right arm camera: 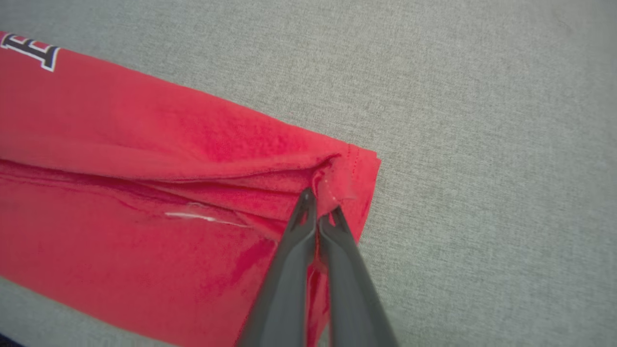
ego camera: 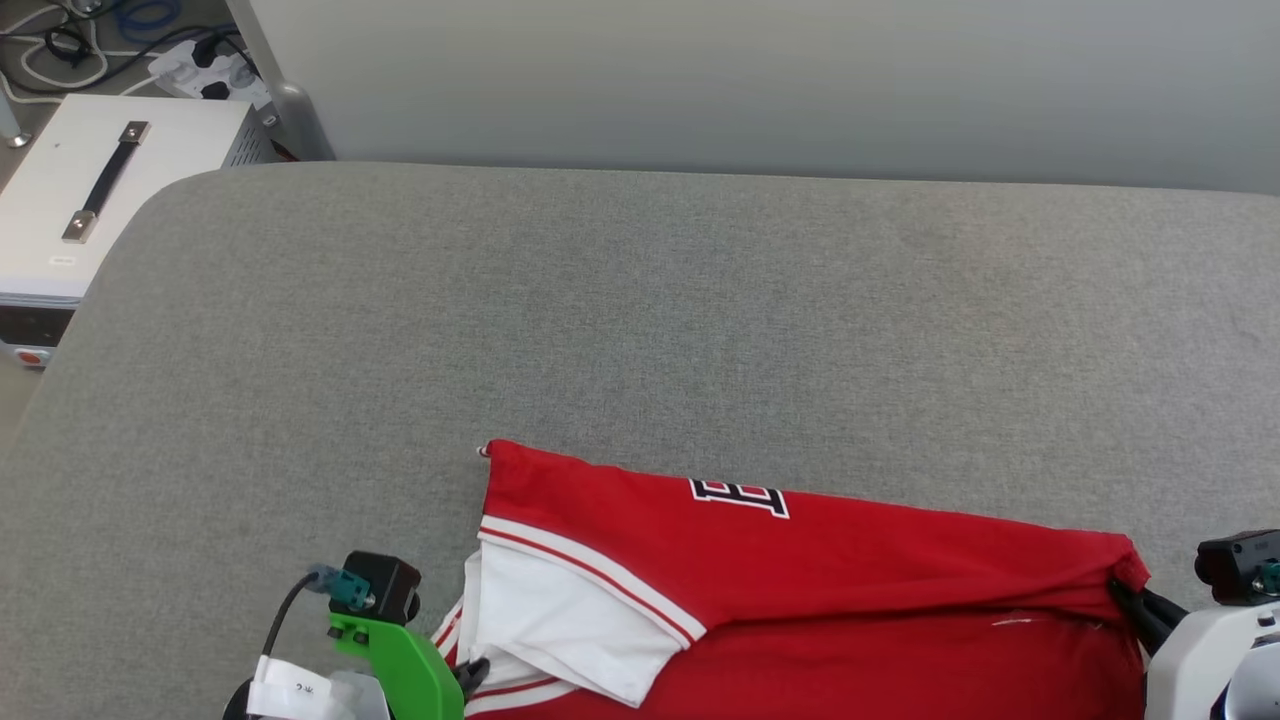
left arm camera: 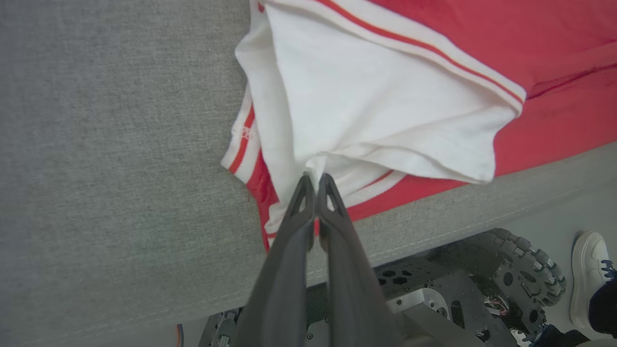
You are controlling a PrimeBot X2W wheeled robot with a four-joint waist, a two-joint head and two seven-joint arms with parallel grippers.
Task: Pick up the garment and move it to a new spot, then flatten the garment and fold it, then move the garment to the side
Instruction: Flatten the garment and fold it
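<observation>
The garment (ego camera: 800,580), a red jersey with a white sleeve, striped trim and part of a black letter showing, lies folded over on the grey surface (ego camera: 640,330) near its front edge. My left gripper (left arm camera: 315,180) is shut on the garment (left arm camera: 385,111) at the white sleeve end; in the head view the left gripper (ego camera: 472,675) sits at the garment's left end. My right gripper (right arm camera: 318,205) is shut on a bunched red corner of the garment (right arm camera: 144,193); the right gripper (ego camera: 1135,600) is at the garment's right end in the head view.
A white case (ego camera: 100,190) with a black handle stands on the floor off the back left corner, cables behind it. A pale wall runs along the far edge. The robot's wheeled base (left arm camera: 482,284) and a person's white shoe (left arm camera: 590,274) lie below the front edge.
</observation>
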